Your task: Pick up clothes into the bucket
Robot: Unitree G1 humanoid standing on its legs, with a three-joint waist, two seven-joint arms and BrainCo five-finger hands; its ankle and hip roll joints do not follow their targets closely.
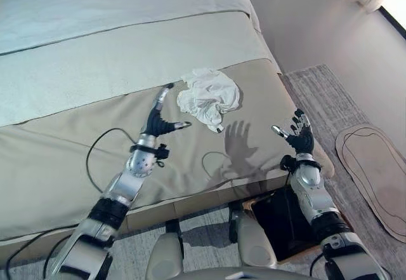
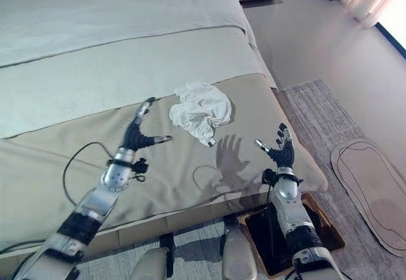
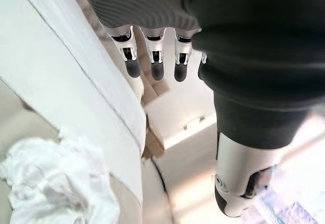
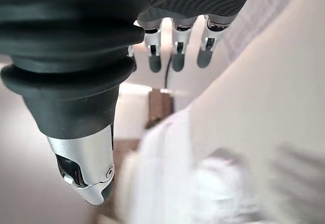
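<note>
Bright daylight from the right casts hand shadows (right wrist view blurred).

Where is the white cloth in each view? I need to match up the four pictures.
Left eye view: cloth on the bed, centre, above and between both hands.
Right eye view: cloth at centre, same spot.
Left wrist view: cloth in the lower left corner.
Right wrist view: blurred pale shape at the bottom, cannot tell.
Shared landmark: tan bed cover.

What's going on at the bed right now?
The robot stands at the foot of the bed with both hands raised and open over the beige cover. A crumpled white cloth lies on the cover, untouched. The left hand is close beside it, the right hand farther off near the bed's corner. A dark-lined bucket sits on the floor below.
</note>
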